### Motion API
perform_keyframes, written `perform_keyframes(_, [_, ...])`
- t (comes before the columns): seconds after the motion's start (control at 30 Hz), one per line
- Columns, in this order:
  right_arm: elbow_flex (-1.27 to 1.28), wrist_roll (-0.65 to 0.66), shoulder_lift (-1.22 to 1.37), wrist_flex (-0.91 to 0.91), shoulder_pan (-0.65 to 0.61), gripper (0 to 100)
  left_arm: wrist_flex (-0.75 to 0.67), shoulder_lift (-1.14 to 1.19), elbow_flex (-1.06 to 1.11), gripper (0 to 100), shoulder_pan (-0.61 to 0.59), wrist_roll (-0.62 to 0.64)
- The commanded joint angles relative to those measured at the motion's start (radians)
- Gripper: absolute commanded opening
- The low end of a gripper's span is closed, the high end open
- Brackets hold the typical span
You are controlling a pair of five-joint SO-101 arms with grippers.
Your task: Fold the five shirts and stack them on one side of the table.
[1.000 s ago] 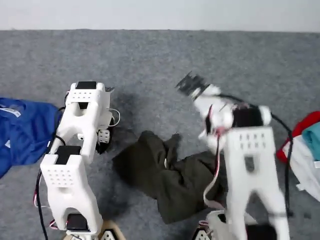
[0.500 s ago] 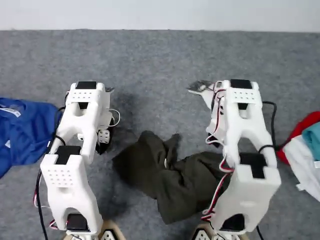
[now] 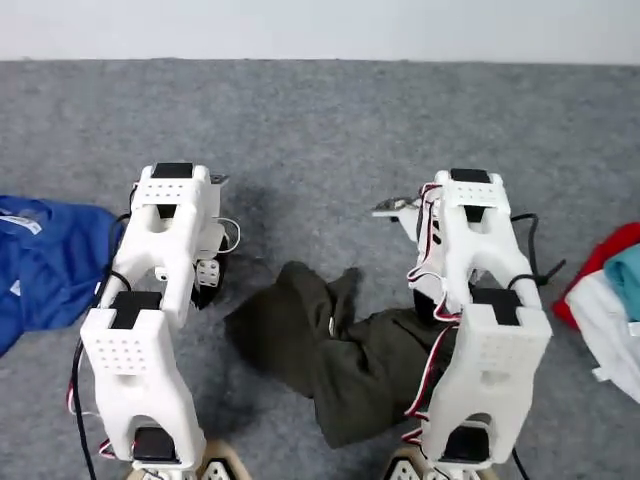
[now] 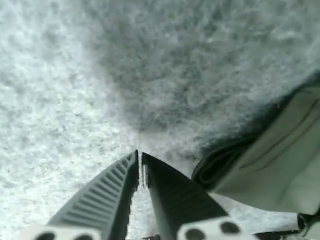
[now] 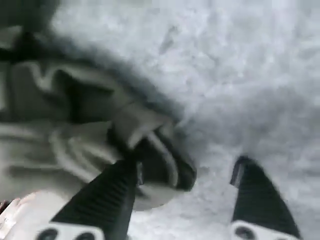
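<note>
Fingers (image 4: pixel 107 192) on the left gripper (image 4: pixel 139 156) are pressed together with nothing between them. The tips point down at the fuzzy grey felt table cover (image 3: pixel 300 130), just beside a folded edge of the crumpled dark olive-green cloth shirt (image 3: pixel 335 350). The right gripper (image 5: pixel 186 167) is the opposite deal: its fingers (image 5: pixel 107 197) are spread wide apart. A bunched-up fold of that same olive shirt sits right against one of them and pokes partly into the gap, not clamped.

From the high view, the olive shirt lies in a rumpled heap at the near middle of the table, between the two white plastic arms. Its right end is tucked under the right arm (image 3: pixel 485 320), and the left arm (image 3: pixel 150 300) stands just left of it.

Over at the left edge there's a bright blue shirt (image 3: pixel 40 265), lying loose and unfolded. At the right edge is a little heap of red, teal and white clothes (image 3: pixel 610 300), well apart from the olive one.
</note>
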Motion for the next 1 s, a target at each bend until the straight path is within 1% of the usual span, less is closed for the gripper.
perform_keyframes(0.0, [0.009, 0.0, 0.077, -0.079, -0.015, 2.4, 0.031, -0.052, -0.022, 1, 0.003, -0.009])
perform_keyframes(0.03, [0.006, -0.011, 0.09, -0.088, -0.015, 0.2, 0.031, -0.052, -0.022, 1, 0.003, -0.009])
perform_keyframes(0.1, [-0.025, -0.037, 0.087, -0.087, -0.015, 2.4, 0.031, -0.052, -0.022, 1, 0.003, -0.009])
perform_keyframes(0.17, [-0.097, -0.052, 0.064, -0.071, -0.015, 0.7, 0.031, -0.052, -0.022, 1, 0.003, -0.009])
perform_keyframes(0.37, [-0.39, -0.063, -0.016, 0.051, -0.012, 0.9, 0.032, -0.054, -0.022, 1, 0.003, -0.008])
perform_keyframes(0.47, [-0.437, -0.074, -0.028, 0.125, -0.033, 1.2, 0.034, -0.06, -0.022, 1, 0.005, -0.008])
perform_keyframes(0.53, [-0.391, -0.127, -0.061, 0.125, -0.044, 1.8, 0.034, -0.06, -0.022, 1, 0.005, -0.008])
perform_keyframes(0.57, [-0.35, -0.146, -0.097, 0.125, -0.048, 3.7, 0.034, -0.06, -0.022, 1, 0.005, -0.008])
perform_keyframes(0.6, [-0.296, -0.144, -0.145, 0.124, -0.054, 7.2, 0.034, -0.06, -0.022, 1, 0.005, -0.008])
perform_keyframes(0.67, [-0.169, -0.123, -0.252, 0.122, -0.081, 18.4, 0.034, -0.058, -0.022, 1, 0.005, -0.008])
perform_keyframes(0.73, [-0.02, -0.068, -0.364, 0.122, -0.119, 28.7, 0.034, -0.057, -0.022, 1, 0.005, -0.008])
perform_keyframes(0.8, [0.14, 0.032, -0.476, 0.122, -0.163, 35.5, 0.034, -0.055, -0.022, 1, 0.005, -0.008])
perform_keyframes(0.9, [0.361, 0.14, -0.615, 0.113, -0.245, 41.1, 0.034, -0.054, -0.022, 1, 0.005, -0.008])
perform_keyframes(0.97, [0.468, 0.153, -0.659, 0.041, -0.275, 42.4, 0.034, -0.054, -0.022, 1, 0.005, -0.008])
